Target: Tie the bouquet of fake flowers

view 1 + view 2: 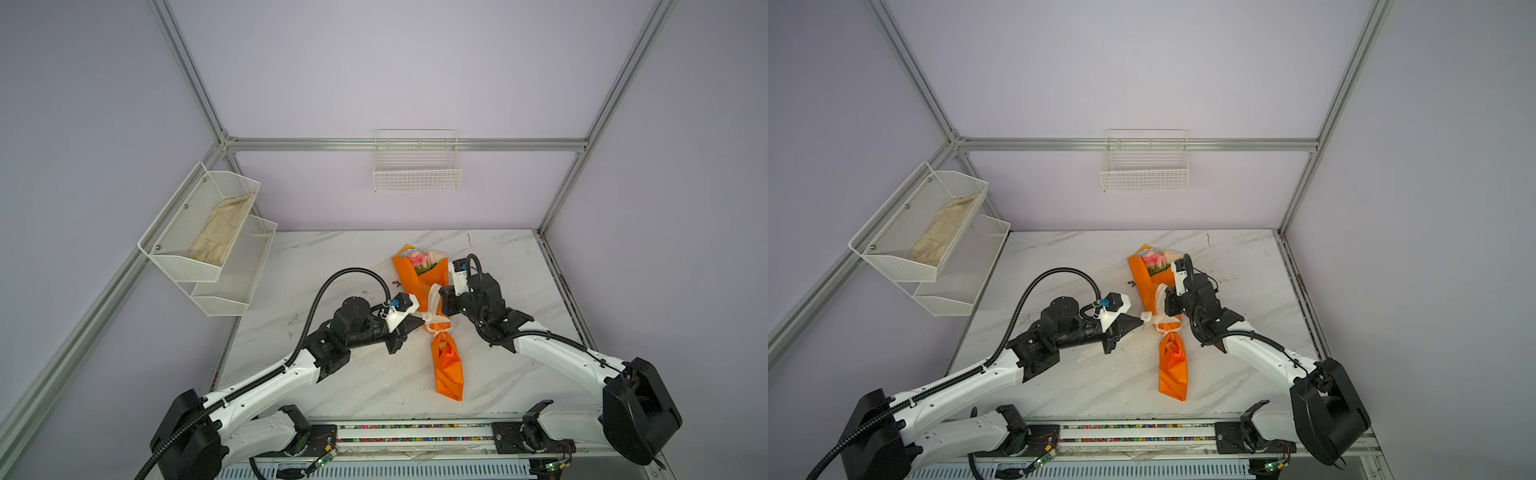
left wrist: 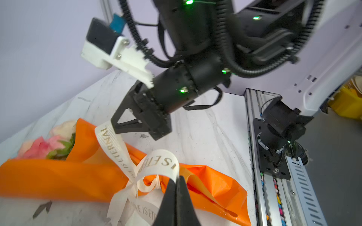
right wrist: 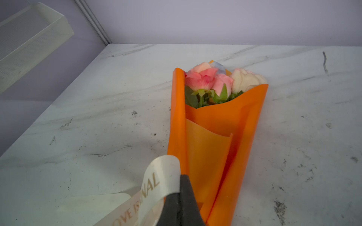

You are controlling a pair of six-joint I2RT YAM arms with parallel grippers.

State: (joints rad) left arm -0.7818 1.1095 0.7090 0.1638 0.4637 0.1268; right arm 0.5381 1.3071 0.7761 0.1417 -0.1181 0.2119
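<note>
The bouquet of fake flowers (image 1: 428, 274) (image 1: 1154, 276) lies on the marble table in orange wrapping paper, with its pink and cream roses (image 3: 207, 78) pointing to the back wall. A cream lettered ribbon (image 1: 433, 303) (image 2: 162, 160) is knotted round the paper's narrow waist. My left gripper (image 1: 422, 320) (image 1: 1142, 321) (image 2: 177, 177) is shut on one ribbon loop, on the bouquet's left. My right gripper (image 1: 442, 293) (image 1: 1167, 298) (image 3: 181, 176) is shut on the other loop (image 3: 162, 176), on the bouquet's right. In the left wrist view the right gripper (image 2: 115, 125) pinches that loop above the wrapping.
A white wire basket (image 1: 417, 174) hangs on the back wall. Two mesh shelves (image 1: 208, 232) hang on the left wall, with a beige cloth in the upper one. A metal rail (image 1: 415, 432) runs along the table's front edge. A small dark scrap (image 1: 395, 284) lies left of the bouquet.
</note>
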